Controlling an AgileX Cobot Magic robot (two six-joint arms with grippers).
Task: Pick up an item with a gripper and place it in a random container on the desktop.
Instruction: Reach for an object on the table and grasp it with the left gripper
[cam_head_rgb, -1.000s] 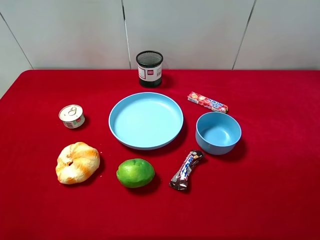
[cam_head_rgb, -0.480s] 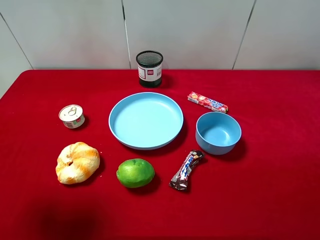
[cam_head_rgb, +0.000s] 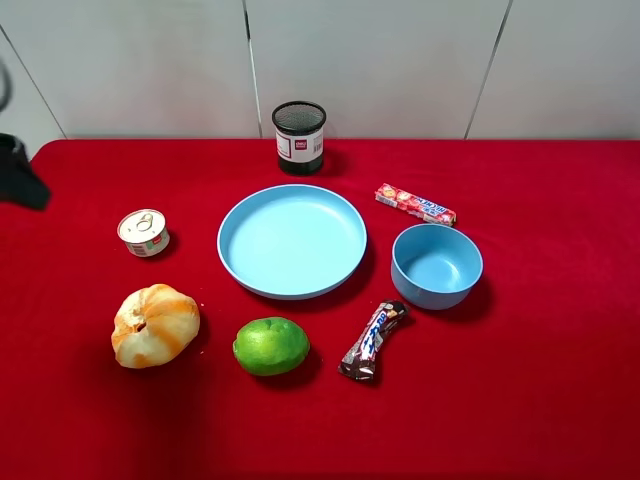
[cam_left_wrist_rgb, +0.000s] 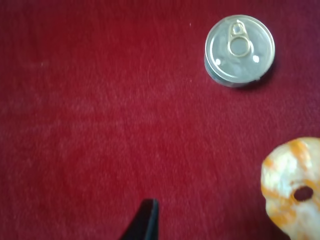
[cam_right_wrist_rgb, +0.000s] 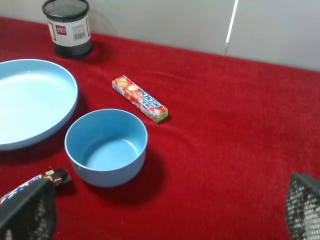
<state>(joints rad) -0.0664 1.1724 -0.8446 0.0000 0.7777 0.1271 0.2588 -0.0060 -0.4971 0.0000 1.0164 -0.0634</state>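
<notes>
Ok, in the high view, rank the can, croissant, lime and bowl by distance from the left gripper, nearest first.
1. Can, left side, closest to the left gripper.
2. Croissant, front left.
3. Lime, front middle.
4. Bowl, right side.

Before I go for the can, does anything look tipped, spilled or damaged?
Nothing stands out. The can sits upright with its pull-tab lid intact. The plate, bowl and mesh cup stand upright, and the plate and bowl are empty.

Croissant (cam_head_rgb: 155, 325), lime (cam_head_rgb: 271, 345), blue bowl (cam_head_rgb: 437, 265), mesh cup (cam_head_rgb: 299, 137), candy stick (cam_head_rgb: 415, 204), chocolate bar (cam_head_rgb: 372, 341)
</notes>
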